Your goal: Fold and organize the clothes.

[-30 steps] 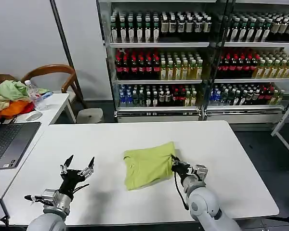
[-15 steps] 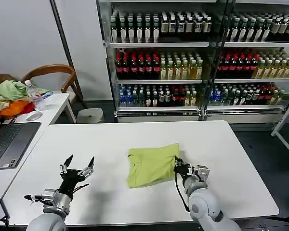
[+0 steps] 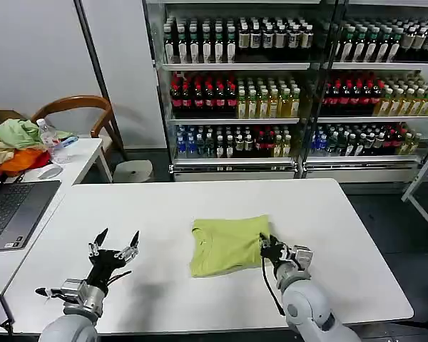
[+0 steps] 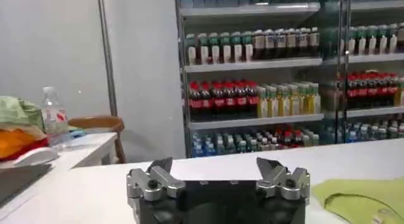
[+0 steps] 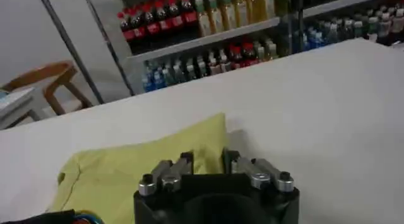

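Behind my white table (image 3: pixel 342 214) stand tall coolers (image 3: pixel 271 85) packed with bottled drinks in rows — dark caps on top, red and yellow beneath, blue lower down. Off to my left a second table (image 3: pixel 78 160) carries a laptop (image 3: pixel 11 210), a water bottle (image 3: pixel 51 140) and a heap of pale green and orange cloth (image 3: pixel 14 146), with a wooden chair (image 3: pixel 82 114) behind it.

On my table, a little right of centre, lies the T-shirt (image 3: pixel 228 244) — lime yellow-green, folded into a compact rectangle, its collar side toward my left. From my right wrist camera its flat yellow-green surface spreads just ahead of my fingers.

My right gripper (image 3: pixel 271 247) sits at the shirt's right edge, low on the table. Its fingers (image 5: pixel 184 163) are spread apart at the cloth's edge, but I cannot tell whether any fabric is pinched between them.

My left gripper (image 3: pixel 114 246) is poised above bare table near the front left, well apart from the shirt. Its two fingers (image 4: pixel 158 170) are spread wide with nothing between them, and a corner of the shirt shows off to one side in that wrist camera.
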You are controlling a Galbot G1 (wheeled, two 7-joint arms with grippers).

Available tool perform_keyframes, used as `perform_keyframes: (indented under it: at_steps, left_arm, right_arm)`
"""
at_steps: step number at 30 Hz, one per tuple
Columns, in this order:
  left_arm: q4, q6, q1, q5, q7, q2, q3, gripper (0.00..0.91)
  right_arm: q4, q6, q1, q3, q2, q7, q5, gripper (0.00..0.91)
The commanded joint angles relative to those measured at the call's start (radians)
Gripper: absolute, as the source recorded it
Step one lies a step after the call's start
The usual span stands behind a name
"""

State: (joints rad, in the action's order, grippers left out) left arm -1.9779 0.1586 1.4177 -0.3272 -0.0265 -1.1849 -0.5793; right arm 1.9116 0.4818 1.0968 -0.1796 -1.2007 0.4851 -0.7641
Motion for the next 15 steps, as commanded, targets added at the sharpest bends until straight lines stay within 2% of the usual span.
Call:
perform_keyframes:
  at_steps: [1, 4, 6, 11, 15]
  left_arm:
    - [-0.011, 0.008, 0.002, -0.025, 0.007, 0.003, -0.006, 0.907]
    - [-0.005, -0.003, -0.001, -0.022, 0.009, 0.01, -0.009, 0.907]
    - [-0.005, -0.007, -0.004, -0.02, 0.012, 0.012, -0.007, 0.907]
    - [-0.004, -0.009, -0.015, -0.017, 0.014, 0.012, 0.003, 0.907]
    - [0.003, -0.014, -0.019, -0.016, 0.016, 0.019, 0.003, 0.907]
  right_arm:
    - [0.046, -0.003, 0.03, -0.039, 0.059, -0.203, 0.191, 0.907]
    - [0.07, -0.014, 0.034, -0.073, 0.087, -0.244, 0.258, 0.907]
    - [0.055, -0.09, 0.021, -0.097, 0.097, -0.253, 0.344, 0.907]
    - [0.003, -0.153, -0.027, -0.154, 0.113, -0.303, 0.406, 0.907]
    - [-0.014, -0.187, -0.039, -0.186, 0.128, -0.351, 0.42, 0.907]
